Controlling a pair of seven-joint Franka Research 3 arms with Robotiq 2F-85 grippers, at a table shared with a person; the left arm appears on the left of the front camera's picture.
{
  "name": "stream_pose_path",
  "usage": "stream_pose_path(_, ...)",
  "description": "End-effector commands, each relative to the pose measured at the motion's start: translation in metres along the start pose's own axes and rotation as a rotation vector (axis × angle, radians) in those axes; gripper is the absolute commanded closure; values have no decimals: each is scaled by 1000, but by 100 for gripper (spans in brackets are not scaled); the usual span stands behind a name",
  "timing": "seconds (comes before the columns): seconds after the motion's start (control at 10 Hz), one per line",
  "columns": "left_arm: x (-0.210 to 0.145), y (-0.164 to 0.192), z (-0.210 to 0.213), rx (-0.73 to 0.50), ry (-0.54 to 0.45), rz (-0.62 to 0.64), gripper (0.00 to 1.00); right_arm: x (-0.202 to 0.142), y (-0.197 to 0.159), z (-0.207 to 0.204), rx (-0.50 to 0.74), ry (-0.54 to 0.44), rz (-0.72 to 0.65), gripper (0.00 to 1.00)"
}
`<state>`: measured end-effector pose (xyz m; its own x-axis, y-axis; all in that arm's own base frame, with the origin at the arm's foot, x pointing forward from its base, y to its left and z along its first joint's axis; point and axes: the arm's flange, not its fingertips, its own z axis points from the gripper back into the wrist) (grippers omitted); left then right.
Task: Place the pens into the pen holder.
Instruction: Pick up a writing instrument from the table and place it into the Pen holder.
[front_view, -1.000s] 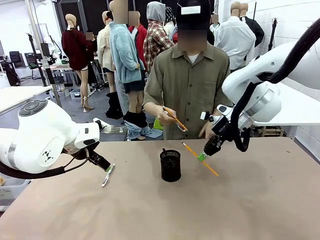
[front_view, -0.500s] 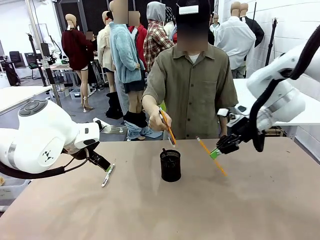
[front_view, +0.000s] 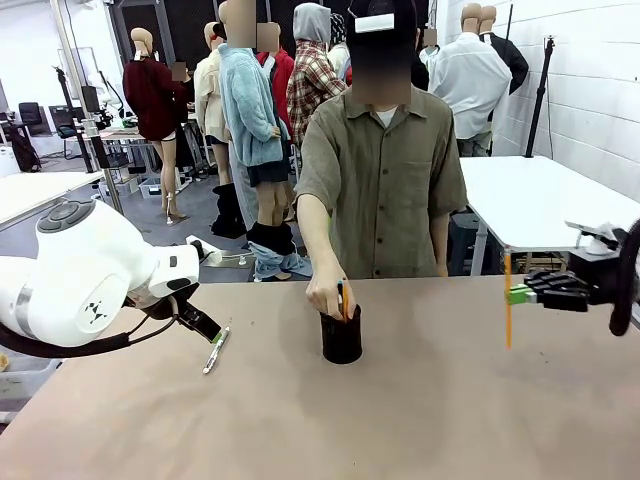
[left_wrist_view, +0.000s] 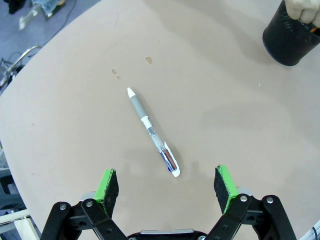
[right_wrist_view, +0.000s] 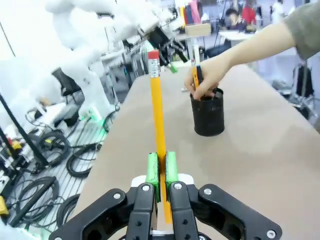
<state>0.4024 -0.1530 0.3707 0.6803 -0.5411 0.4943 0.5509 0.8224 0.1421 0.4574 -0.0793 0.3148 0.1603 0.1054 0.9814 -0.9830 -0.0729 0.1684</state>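
While gripped upright, red eraser end up, in the shut right pincer (front_view: 518, 294), yellow pencil (front_view: 507, 325) well to the right of the black mesh holder (front_view: 342, 335) and clear of the counter (front_view: 420, 430). Person's hand (front_view: 328, 297) right at the holder's rim, feeding in another pencil (front_view: 342, 298). Main risk: swinging across toward the holder with that hand in the way, striking fingers or knocking the light cup over. Second risk: long shaft pinched at one narrow spot between the pads, so likely to pivot or slip on any touch with the rim, then miss the mouth. Left pincer (left_wrist_view: 166, 184) spread wide, hovering just over a white-and-grey pen (left_wrist_view: 152, 136) flat on the counter, well left of the holder. Pen at a slant to the pads, clip end nearest; could roll or skid aside on closing, or get pressed down with pads scraping the surface. Writing: none legible. Small dark mark (front_view: 95, 312) on the left arm's shell, too small to read; no print made out on pen, pencils or holder.
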Motion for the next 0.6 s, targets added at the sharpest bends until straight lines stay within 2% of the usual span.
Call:
stream_pose_path(0.0, -1, 2, 1, -1, -2, 5, 0, -14, -20, -7, 22, -84, -15, 100)
stream_pose_path(0.1, -1, 2, 1, -1, -2, 5, 0, -5, -22, -15, 14, -99, -1, 100)
stream_pose_path(0.3, -1, 2, 1, -1, -2, 5, 0, 31, 1, -39, -102, -180, 36, 100)
stream_pose_path(0.5, -1, 2, 1, -1, -2, 5, 0, 66, 19, -84, -150, -239, 136, 100)
